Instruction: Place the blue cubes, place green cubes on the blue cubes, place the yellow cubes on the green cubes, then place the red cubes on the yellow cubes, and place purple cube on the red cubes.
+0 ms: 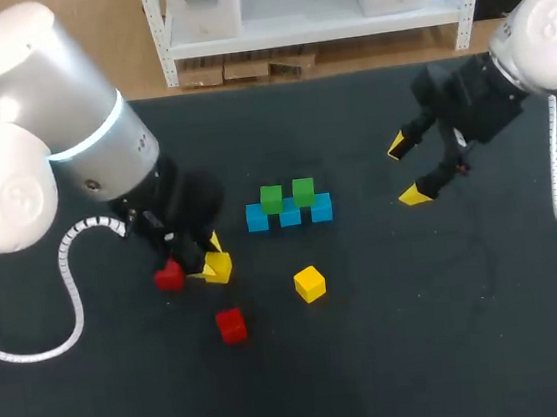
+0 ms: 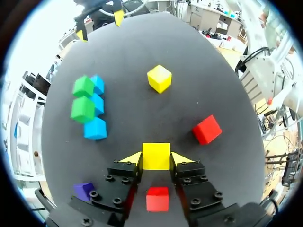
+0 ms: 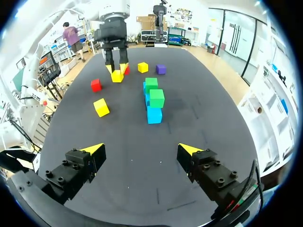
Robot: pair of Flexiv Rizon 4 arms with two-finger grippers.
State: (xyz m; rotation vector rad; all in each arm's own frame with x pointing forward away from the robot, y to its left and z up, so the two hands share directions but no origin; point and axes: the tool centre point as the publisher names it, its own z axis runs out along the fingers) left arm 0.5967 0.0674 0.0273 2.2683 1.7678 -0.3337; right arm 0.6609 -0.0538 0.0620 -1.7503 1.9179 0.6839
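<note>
At the left of the table (image 1: 424, 333), the left gripper (image 2: 156, 159) clasps a yellow cube (image 2: 156, 152) between both fingertips (image 2: 131, 158), with a red cube (image 2: 157, 198) just to the left of it, beneath the gripper. Mid-table, three blue cubes (image 1: 290, 217) sit in a row with two green cubes (image 1: 271, 199) on top. The right gripper (image 1: 406, 170) hangs spread wide, holding nothing, well apart from them

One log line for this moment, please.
left gripper: shut on yellow cube | right gripper: open, empty | stack: two green cubes on three blue cubes
</note>
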